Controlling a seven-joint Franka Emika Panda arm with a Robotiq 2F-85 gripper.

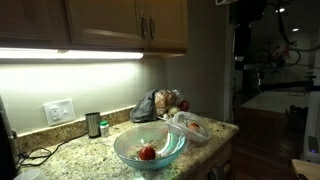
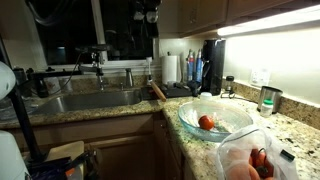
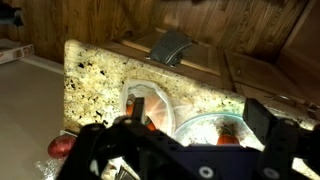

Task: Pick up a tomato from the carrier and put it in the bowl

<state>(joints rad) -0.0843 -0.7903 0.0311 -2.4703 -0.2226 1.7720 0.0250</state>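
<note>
Over granite counter (image 1: pixel 70 150), well above it: gripper (image 3: pixel 182 140), fingers (image 3: pixel 268 125) splayed wide, clutching nothing. Inside bowl (image 1: pixel 172 140): one tomato (image 1: pixel 147 153), resting on bottom. Just beside bowl: carrier (image 1: pixel 192 126), holds more red fruit (image 2: pixel 260 160). Behind both, by wall: dark lumpy bag (image 1: pixel 148 105).

In an exterior view, the camera sits low and close to the counter (image 1: pixel 90 155), facing the wall cabinets (image 1: pixel 100 25). The bowl (image 1: pixel 170 150) is at 6 o'clock and the carrier (image 1: pixel 192 125) at 4. In an exterior view facing the sink (image 2: pixel 95 100), the carrier (image 2: pixel 232 150) is nearest, at 5 o'clock. The wrist view looks steeply down from well above. All three views share the bowl and carrier.
</note>
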